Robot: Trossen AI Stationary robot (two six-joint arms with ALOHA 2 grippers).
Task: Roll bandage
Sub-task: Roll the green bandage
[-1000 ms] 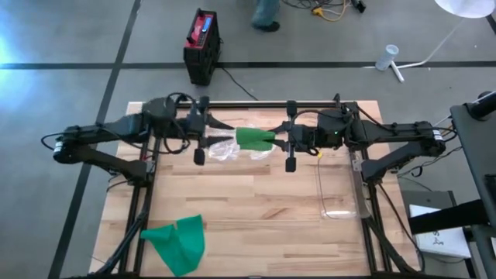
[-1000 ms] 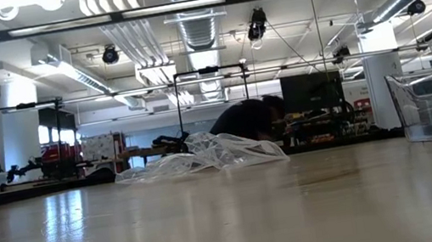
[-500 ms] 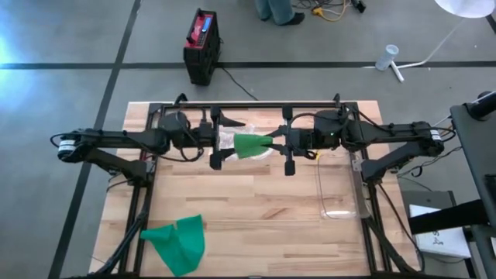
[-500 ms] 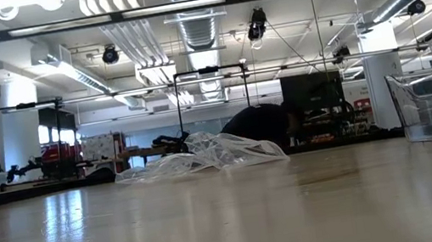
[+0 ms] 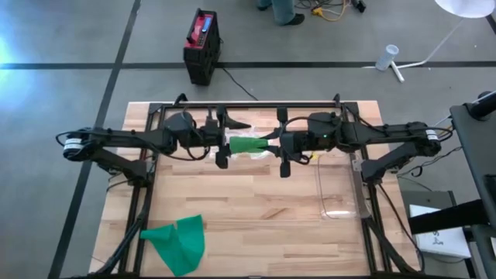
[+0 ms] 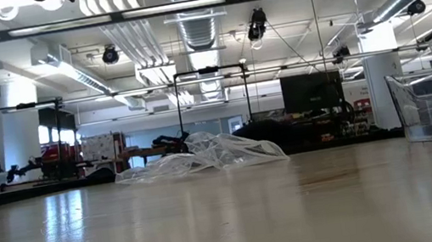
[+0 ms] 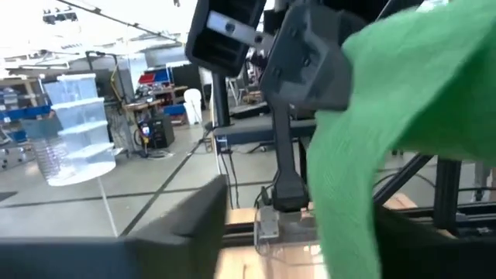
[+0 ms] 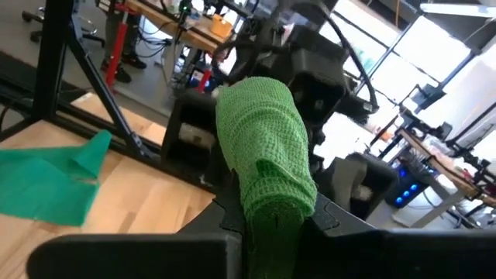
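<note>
1. Nearest the front edge of the table (image 5: 256,225), one loose green cloth (image 5: 177,242) is seen lying flat, well apart from both arms

2. Toward the right side, one clear plastic bin (image 5: 339,192) is seen standing on the table, untouched

3. At the back of the table, one green bandage roll (image 5: 249,145) is held in the air between the two grippers, above one crumpled clear plastic bag (image 6: 204,155)

4. The right gripper (image 5: 277,146) is clamped narrowly on one end of the roll; in its wrist view the roll is seen standing up from between its fingers

5. The left gripper (image 5: 225,142) is placed at the roll's other end, its fingers partly spread about the roll; whether it is gripped cannot be told

6. It is judged that the roll could loosen or unwind if the left fingers close off-centre or tug, and that it could be dropped onto the bag if the right grip slackens

7. Two arms, one roll, one cloth, one bag and one bin are counted
</note>
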